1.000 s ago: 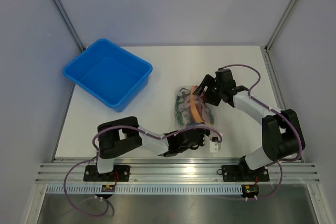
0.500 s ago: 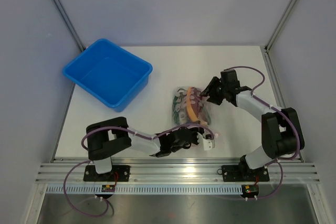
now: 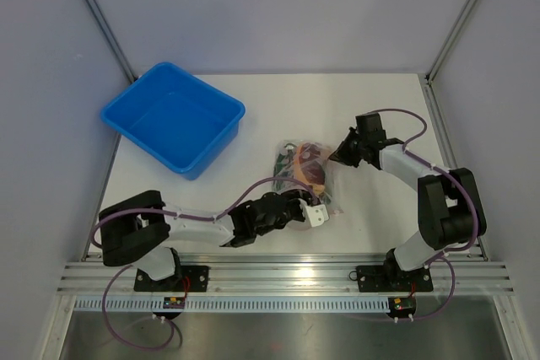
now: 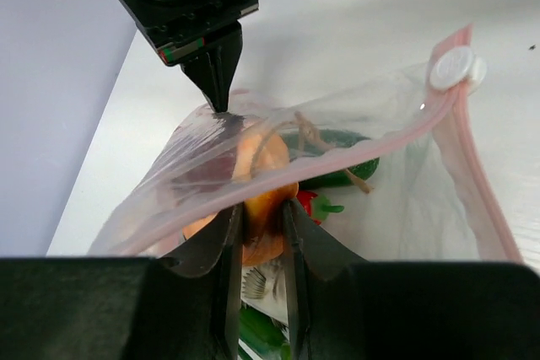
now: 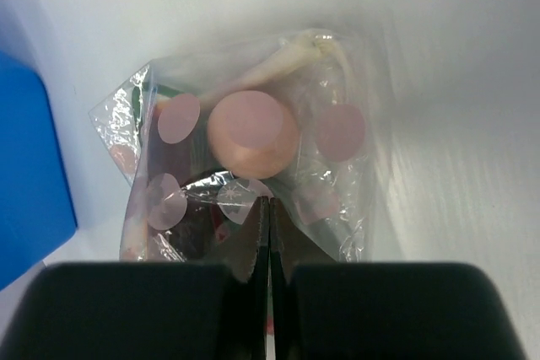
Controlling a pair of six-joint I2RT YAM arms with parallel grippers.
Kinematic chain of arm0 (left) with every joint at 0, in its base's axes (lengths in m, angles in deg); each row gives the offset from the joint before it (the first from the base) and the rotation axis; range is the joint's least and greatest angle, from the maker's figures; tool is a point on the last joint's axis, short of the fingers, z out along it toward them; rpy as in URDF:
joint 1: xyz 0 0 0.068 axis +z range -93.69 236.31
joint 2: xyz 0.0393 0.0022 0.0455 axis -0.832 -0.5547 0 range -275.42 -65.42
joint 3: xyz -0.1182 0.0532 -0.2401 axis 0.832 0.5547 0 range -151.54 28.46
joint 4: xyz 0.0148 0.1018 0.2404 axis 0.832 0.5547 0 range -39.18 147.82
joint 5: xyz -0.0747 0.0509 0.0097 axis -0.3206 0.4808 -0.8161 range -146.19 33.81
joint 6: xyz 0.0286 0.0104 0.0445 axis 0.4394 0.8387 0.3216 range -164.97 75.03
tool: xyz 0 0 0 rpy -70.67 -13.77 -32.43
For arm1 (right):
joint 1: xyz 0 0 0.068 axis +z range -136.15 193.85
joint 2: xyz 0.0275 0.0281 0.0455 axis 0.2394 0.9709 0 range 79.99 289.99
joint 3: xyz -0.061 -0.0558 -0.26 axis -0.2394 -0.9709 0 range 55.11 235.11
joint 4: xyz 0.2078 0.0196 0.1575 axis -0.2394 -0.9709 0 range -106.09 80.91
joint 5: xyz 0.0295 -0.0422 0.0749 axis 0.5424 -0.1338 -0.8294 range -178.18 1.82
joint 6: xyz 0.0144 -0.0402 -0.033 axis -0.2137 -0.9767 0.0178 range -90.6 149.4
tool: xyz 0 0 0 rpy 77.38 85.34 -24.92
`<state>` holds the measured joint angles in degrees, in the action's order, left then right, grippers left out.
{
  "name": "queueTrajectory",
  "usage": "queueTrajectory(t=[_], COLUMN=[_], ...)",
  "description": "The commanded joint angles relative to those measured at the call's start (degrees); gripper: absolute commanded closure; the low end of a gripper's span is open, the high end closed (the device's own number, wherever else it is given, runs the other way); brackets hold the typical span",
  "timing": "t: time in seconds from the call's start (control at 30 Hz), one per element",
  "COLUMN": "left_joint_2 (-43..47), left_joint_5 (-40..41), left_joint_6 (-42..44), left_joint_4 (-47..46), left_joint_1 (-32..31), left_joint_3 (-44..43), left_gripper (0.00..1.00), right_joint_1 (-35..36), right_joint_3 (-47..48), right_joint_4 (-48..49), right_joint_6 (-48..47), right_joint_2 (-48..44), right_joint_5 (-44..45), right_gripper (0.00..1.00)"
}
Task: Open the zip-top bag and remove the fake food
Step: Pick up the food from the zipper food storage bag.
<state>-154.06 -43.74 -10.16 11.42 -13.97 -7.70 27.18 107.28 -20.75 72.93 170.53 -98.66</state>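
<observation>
Two grippers at one bag [image 3: 295,173], near the middle of the white table [image 3: 278,103], a little toward the lower edge of the top view. Bare tabletop along the whole upper edge and across the right side, up to the grey walls [image 3: 253,6]. Narrower bare strip below the bag, ahead of the arm bases. Blue bin [image 3: 173,117] at the upper left corner, well apart from the bag, nothing visible inside.

Long axis of the bag roughly up and down the top view, leaning slightly to the lower right. Zip end at the lower end.

Left gripper [image 3: 314,208] at that lower end, reaching in at the bag's mouth, grasping an orange piece. In the left wrist view, fingers [image 4: 226,246] drawn in narrow on the orange piece. Pink zip strip [image 4: 371,128] in two runs, spread apart and meeting at a white slider [image 4: 453,67] in the upper right of that frame.

Right gripper [image 3: 339,156] at the bag's upper right side, fully closed on a pinch of clear crinkled plastic.

Toy food [image 3: 310,170] all inside the bag: the orange piece [image 4: 257,170] between the left fingers, a green vegetable [image 4: 337,142] beyond it, a red bit [image 4: 305,202] beside it. Pinkish ball [image 5: 251,134] pressed against the plastic in the middle of the right wrist view.
</observation>
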Motion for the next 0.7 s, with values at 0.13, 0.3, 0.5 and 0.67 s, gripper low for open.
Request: queueTrajectory(t=[0.13, 0.3, 0.5, 0.67], left_joint_2=[5.8, 5.4, 5.7, 5.7], left_joint_5=[-3.1, -3.9, -5.2, -8.4], left_joint_6=[-7.6, -12.2, -14.2, -14.5], left_joint_4=[1.0, 2.1, 1.7, 0.7], left_joint_1=[3.0, 8.7, 11.3, 11.3], left_joint_3=[-0.9, -1.5, -0.9, -0.3], left_gripper=[1.00, 1.00, 1.00, 1.00], right_joint_1=[-3.0, -4.2, -4.2, -4.3], right_joint_3=[-1.6, -4.9, -4.1, -0.3], right_joint_4=[2.6, 2.9, 4.5, 6.0], right_joint_6=[3.4, 5.2, 0.6, -1.3], right_joint_2=[-2.6, -8.8, -7.9, -1.7], right_joint_5=[7.3, 12.6, 9.0, 2.6], right_gripper=[1.00, 1.00, 0.48, 0.29])
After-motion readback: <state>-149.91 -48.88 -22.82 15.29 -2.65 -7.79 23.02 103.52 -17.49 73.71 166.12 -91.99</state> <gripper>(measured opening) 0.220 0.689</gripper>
